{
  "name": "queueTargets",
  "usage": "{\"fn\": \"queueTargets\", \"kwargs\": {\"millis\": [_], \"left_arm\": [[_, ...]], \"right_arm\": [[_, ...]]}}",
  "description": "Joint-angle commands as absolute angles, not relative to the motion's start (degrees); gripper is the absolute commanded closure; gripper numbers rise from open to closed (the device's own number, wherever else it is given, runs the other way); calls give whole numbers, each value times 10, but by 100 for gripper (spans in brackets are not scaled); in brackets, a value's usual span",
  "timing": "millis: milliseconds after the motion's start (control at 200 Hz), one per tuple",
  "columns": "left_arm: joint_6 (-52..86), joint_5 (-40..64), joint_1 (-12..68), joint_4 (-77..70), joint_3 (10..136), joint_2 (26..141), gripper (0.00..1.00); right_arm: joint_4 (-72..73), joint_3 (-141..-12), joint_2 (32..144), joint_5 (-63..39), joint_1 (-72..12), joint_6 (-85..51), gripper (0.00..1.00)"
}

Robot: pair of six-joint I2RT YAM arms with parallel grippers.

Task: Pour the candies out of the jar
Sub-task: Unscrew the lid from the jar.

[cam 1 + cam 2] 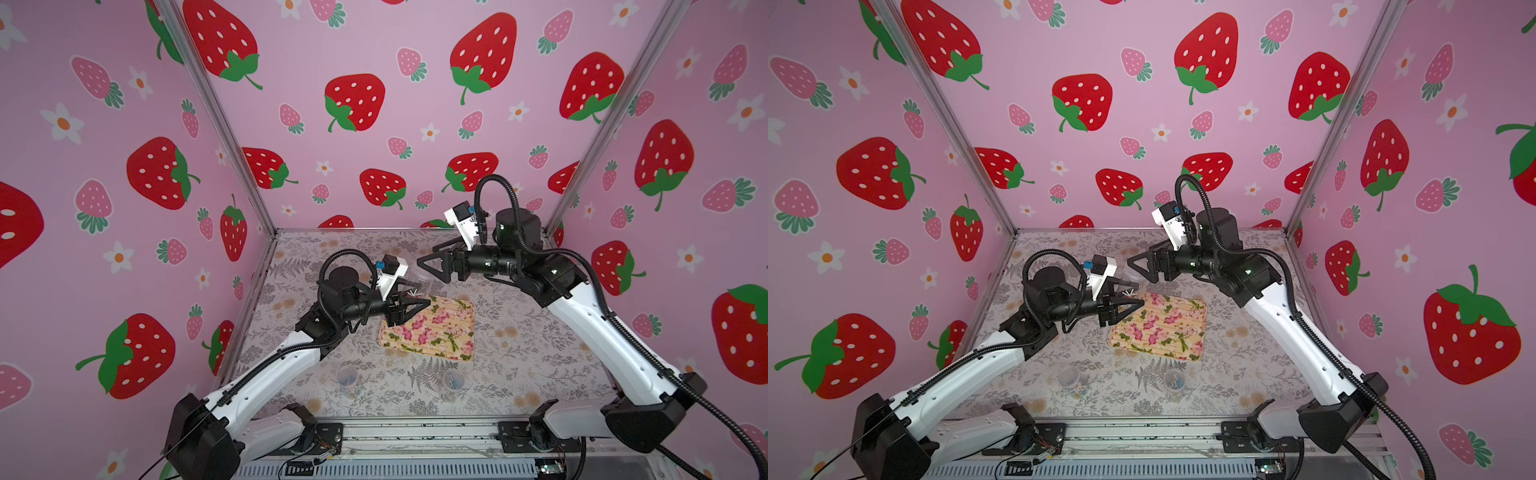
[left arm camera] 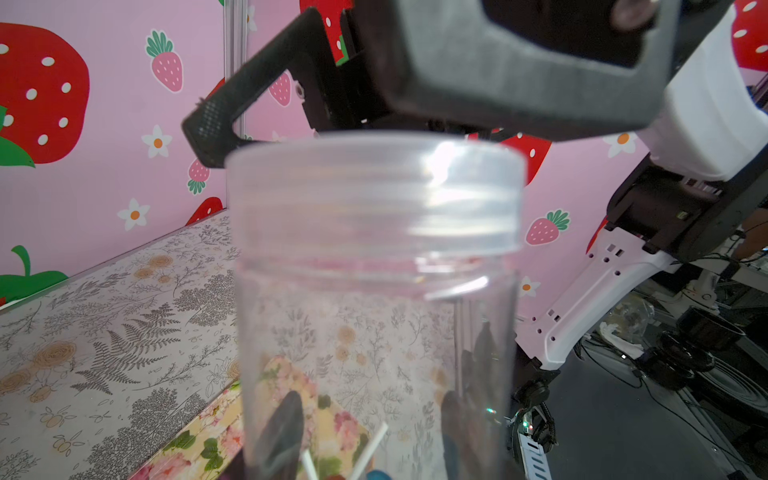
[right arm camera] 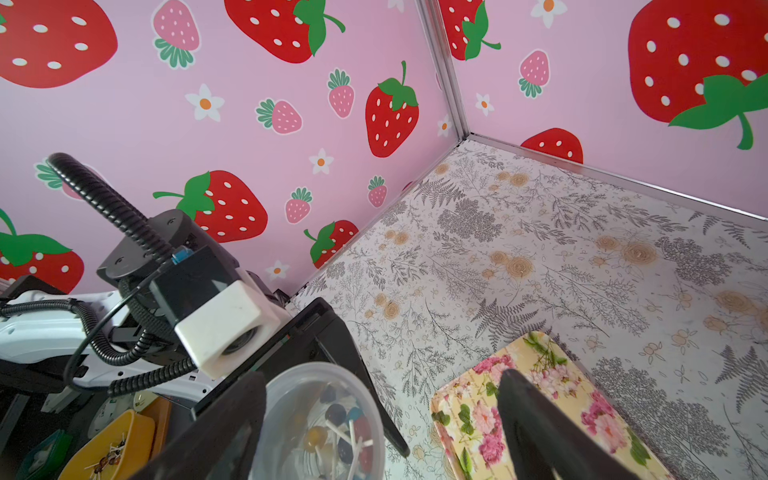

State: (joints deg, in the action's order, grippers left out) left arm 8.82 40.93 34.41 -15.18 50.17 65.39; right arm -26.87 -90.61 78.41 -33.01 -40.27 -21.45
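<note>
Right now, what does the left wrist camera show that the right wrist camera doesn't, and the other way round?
Left wrist only: the clear side wall of the jar and the white link of the right arm.
Right wrist only: most of the coloured heads of the candies, seen down through the lid, and the left arm's camera block.
Both: the jar with its lid on, the right pincer open astride that lid, white candy sticks inside, the floral tray and the leaf-print table.

Your left wrist view cuts off the jar [image 2: 374,324] base. Its candies [image 3: 332,428] blur together. Two cups [image 1: 348,380], well apart from the jar, show contents too small to tell.
</note>
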Motion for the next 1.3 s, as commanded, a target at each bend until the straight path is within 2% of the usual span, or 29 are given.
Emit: {"fn": "queueTargets", "kwargs": {"millis": [0,330,570,740,961,1296], "left_arm": [[79,408,345,-176,507,656,55],[76,412,345,-174,515,670,55],[75,410,345,-174,514,668,55],[76,408,345,-178,512,668,55],[76,409,345,-179,513,668,55],[82,418,345,-180,518,668,55]], "right_arm": [[-243,-919,786,-353,-406,-223,10],[-217,-907,793,-381,-413,-232,12],[-245,-888,782,-349,-416,-213,13],[-253,-879,780,-350,-416,-211,24],[-258,-872,778,-352,-417,-207,30],[-261,-884,780,-358,-420,-180,51]]}}
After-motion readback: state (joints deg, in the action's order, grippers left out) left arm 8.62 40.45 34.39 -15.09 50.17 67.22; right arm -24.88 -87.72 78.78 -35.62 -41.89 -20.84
